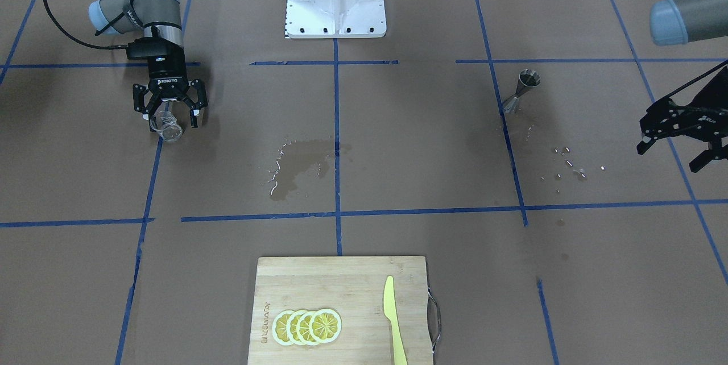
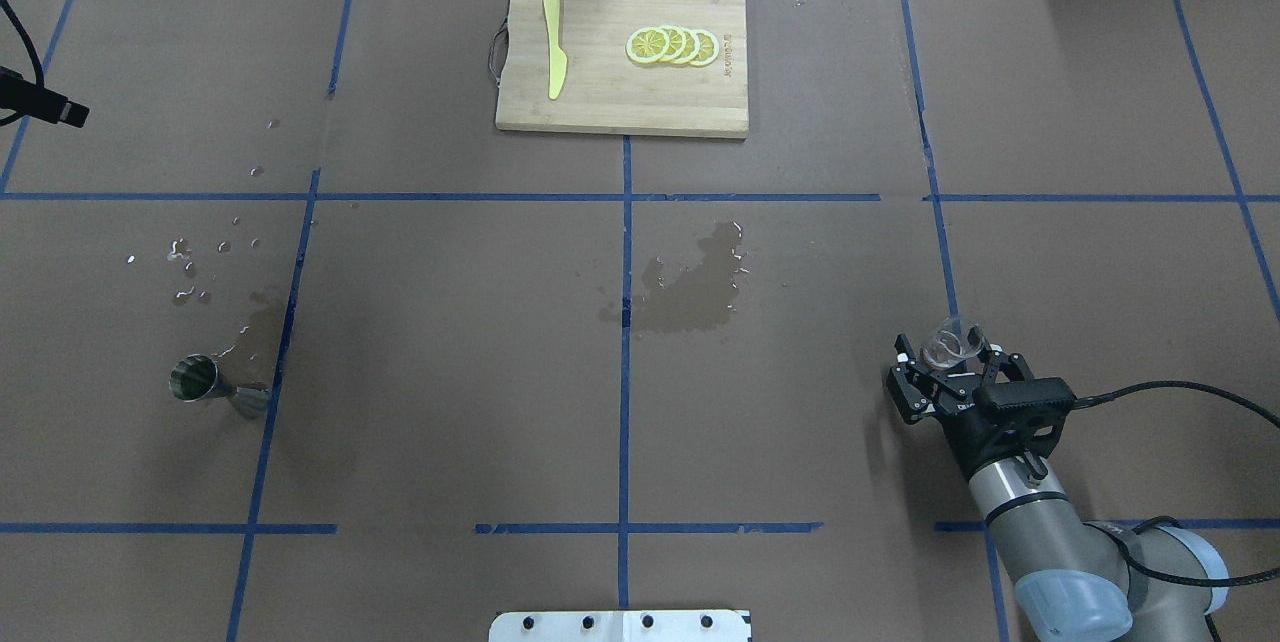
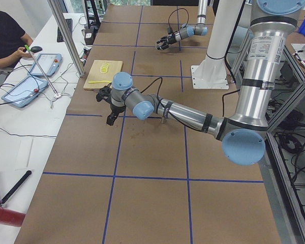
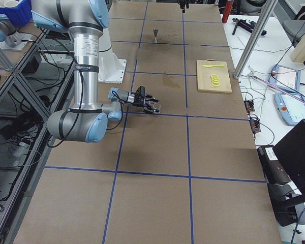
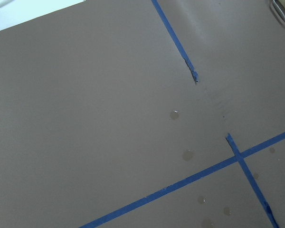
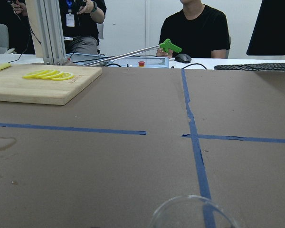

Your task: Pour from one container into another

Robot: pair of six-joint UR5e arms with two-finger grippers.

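Judging by how the two vessels lie, the pour is either finished or not yet begun; nothing is being tipped right now. The small clear glass cup (image 1: 168, 127) stands on the brown paper-covered table (image 1: 398, 143) at the robot's right side. The right gripper (image 1: 169, 110) reaches in low around it from the side, fingers spread wide on either side of the rim and, as far as I can tell, not pressing on it. Whether any liquid is in the glass I cannot tell.

The double-ended steel jigger (image 1: 520, 92) stands well apart from it, on the robot's left half of the table, with nothing holding it. The left gripper (image 1: 670, 156) hovers off to one side of the jigger, fingers apart and empty.

A dark wet patch (image 1: 301, 163) spreads near the table's centre line, and scattered droplets (image 1: 569, 163) lie just beside the jigger, so liquid has reached the paper rather than a container.

A bamboo cutting board (image 1: 352, 274) at the far edge carries overlapping lemon slices (image 1: 307, 326) and a yellow plastic knife (image 1: 393, 319), all untouched by either arm.

If a pour is left to do, one vessel must be gripped, carried across and tilted over the other.
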